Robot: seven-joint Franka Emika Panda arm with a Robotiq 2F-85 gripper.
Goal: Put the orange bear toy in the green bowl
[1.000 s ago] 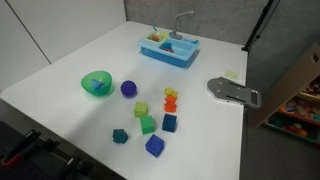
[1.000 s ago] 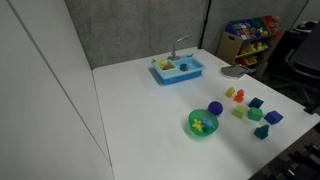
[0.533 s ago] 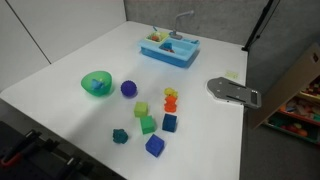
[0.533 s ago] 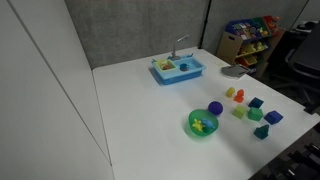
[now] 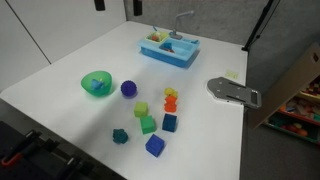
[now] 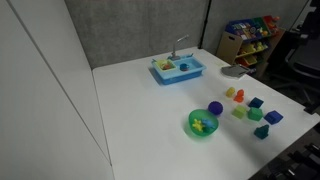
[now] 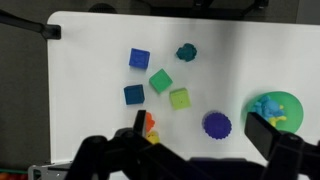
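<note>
The orange bear toy (image 7: 151, 127) sits on the table (image 7: 100, 60) by a dark blue block (image 7: 134, 94), a purple ball (image 7: 217, 125) between it and the green bowl (image 7: 292, 102); the gripper (image 7: 197, 120) hangs high, jaws spread and empty, so I'd say the pickup is unstarted and calls for a descent onto the bear.

A purple ball (image 5: 128, 88) is resting on a white table (image 5: 205, 132). A blue tray (image 5: 168, 48) is standing well apart from the ball; a green block (image 5: 148, 125) and a teal block (image 5: 120, 136) are lying near it.

backdrop: grey wall (image 6: 140, 30) | furniture: white table (image 6: 140, 110); shelf (image 6: 248, 35) of colourful items; dark office chair (image 6: 300, 60)
</note>
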